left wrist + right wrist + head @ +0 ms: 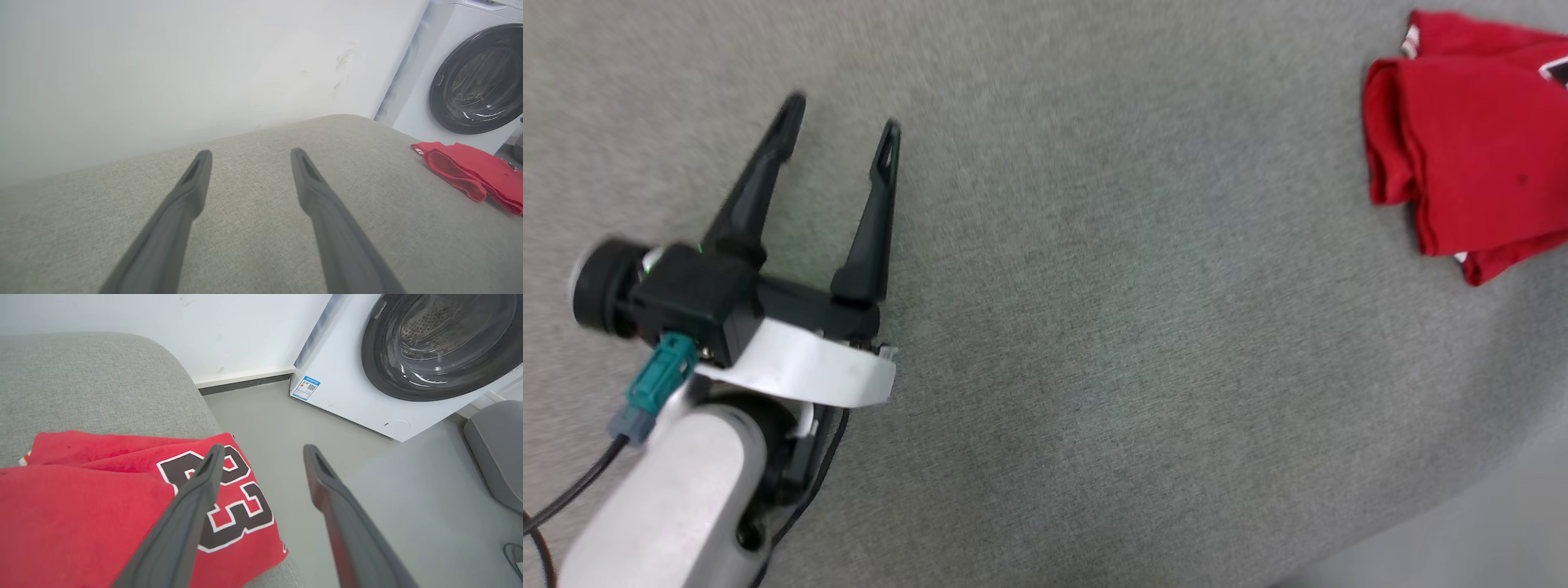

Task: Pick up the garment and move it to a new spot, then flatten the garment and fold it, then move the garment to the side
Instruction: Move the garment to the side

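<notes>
Left gripper (843, 114) was released, fingers (756, 184) spread wide with nothing between them. It hovered over bare grey cushion (1094, 327) at the left of the head view, tips pointing up that view. Pale forearm (662, 498) and a teal plug (658, 380) sat behind it, with a black cable trailing off the bottom edge.

Right gripper (263, 448) was also released, fingers well apart and holding nothing. In its wrist view the left finger crossed in front of the shirt's "23" and the right finger sat over grey floor (265, 416); contact with the cloth couldn't be told.

Shirt (1478, 147) lay folded into a red bundle at the cushion's right edge, well apart from the left gripper. The black, white-outlined number faced up near the cushion's corner. A bit of white trim showed at the far end, and a rolled fold ran along the side towards the left gripper.

A white washer (408, 355) with a dark round door stood on the floor beyond the shirt. A white wall (163, 61) ran behind the cushion. A grey rounded object (494, 453) sat at the right edge of the right wrist view.
</notes>
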Controlling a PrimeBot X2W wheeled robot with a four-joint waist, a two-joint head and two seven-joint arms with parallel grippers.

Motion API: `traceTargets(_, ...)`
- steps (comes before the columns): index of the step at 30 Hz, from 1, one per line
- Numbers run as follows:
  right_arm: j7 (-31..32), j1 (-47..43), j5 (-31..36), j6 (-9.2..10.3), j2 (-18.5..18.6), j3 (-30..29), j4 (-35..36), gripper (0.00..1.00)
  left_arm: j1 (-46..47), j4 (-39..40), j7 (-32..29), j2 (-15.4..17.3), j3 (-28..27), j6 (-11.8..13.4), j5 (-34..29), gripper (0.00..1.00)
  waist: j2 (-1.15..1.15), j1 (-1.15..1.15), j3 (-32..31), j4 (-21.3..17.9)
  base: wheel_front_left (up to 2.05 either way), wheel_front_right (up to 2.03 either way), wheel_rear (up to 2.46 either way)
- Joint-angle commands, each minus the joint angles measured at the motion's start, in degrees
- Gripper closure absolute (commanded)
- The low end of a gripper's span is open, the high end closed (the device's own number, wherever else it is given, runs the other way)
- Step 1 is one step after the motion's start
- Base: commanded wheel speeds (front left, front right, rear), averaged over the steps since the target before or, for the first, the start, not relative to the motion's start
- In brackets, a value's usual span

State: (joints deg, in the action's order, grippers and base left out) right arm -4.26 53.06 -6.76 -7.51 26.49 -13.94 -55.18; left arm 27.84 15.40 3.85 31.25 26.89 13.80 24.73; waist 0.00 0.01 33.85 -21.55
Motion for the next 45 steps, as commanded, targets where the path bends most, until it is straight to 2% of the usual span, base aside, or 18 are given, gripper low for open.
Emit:
traceTargets(1, -0.5, -1.9, 0.7, 0.05, 1.0, 0.9, 0.4, 0.0, -2.0, -0.9, 1.3, -0.9, -0.3, 0.5, 0.9, 0.0, 0.0, -0.01, -5.2, 1.6, 0.0, 0.0, 0.0)
traceTargets(6, -1.9, -7.2, 0.1, 0.05, 2.5, 5.8, 2.4, 0.0, -8.4, -5.0, 5.9, -3.0, -1.4, 1.5, 4.3, 0.0, 0.0, -0.01, -13.6, 4.2, 0.0, 0.0, 0.0)
traceTargets(11, -2.4, -15.4, -3.1, 0.05, 1.0, 10.0, 6.4, 0.0, -14.3, -8.2, 8.5, -4.4, -2.4, 2.4, 6.9, 0.0, 0.0, -0.01, -20.5, 7.8, 0.0, 0.0, 0.0)
traceTargets(18, -1.4, -27.0, -7.6, 0.05, -2.8, 13.3, 15.6, 0.0, -19.7, -11.0, 10.0, -6.0, -3.0, 3.1, 8.5, 0.0, 0.0, -0.01, -26.5, 13.4, 0.0, 0.0, 0.0)
traceTargets(26, -0.1, -37.6, -8.7, 0.05, -8.4, 13.8, 30.7, 0.0, -23.9, -15.1, 10.8, -5.8, -5.7, 3.7, 10.0, 0.0, 0.0, -0.01, -31.5, 18.7, 0.0, 0.0, 0.0)
traceTargets(33, 1.4, -47.8, -6.6, 0.05, -14.2, 12.2, 46.4, 0.0, -27.4, -16.7, 11.1, -5.1, -6.1, 4.2, 9.0, 0.0, 0.0, -0.01, -34.7, 20.1, 0.0, 0.0, 0.0)
traceTargets(34, 1.4, -47.8, -6.6, 0.05, -14.2, 12.2, 46.4, 0.0, -27.4, -16.7, 11.1, -5.1, -6.1, 4.2, 9.0, 0.0, 0.0, -0.01, -34.7, 20.1, 0.0, 0.0, 0.0)
traceTargets(39, 3.7, -55.5, -3.6, 0.05, -18.2, 11.2, 56.9, 0.0, -28.9, -17.1, 11.1, -5.2, -5.4, 4.1, 8.5, 0.0, 0.0, -0.01, -35.4, 19.9, 0.0, 0.0, 0.0)
traceTargets(45, 5.9, -60.4, -2.3, 0.05, -20.7, 10.5, 62.5, 0.0, -29.7, -17.5, 11.1, -5.3, -4.7, 4.1, 8.5, 0.0, 0.0, -0.01, -36.0, 19.1, 0.0, 0.0, 0.0)
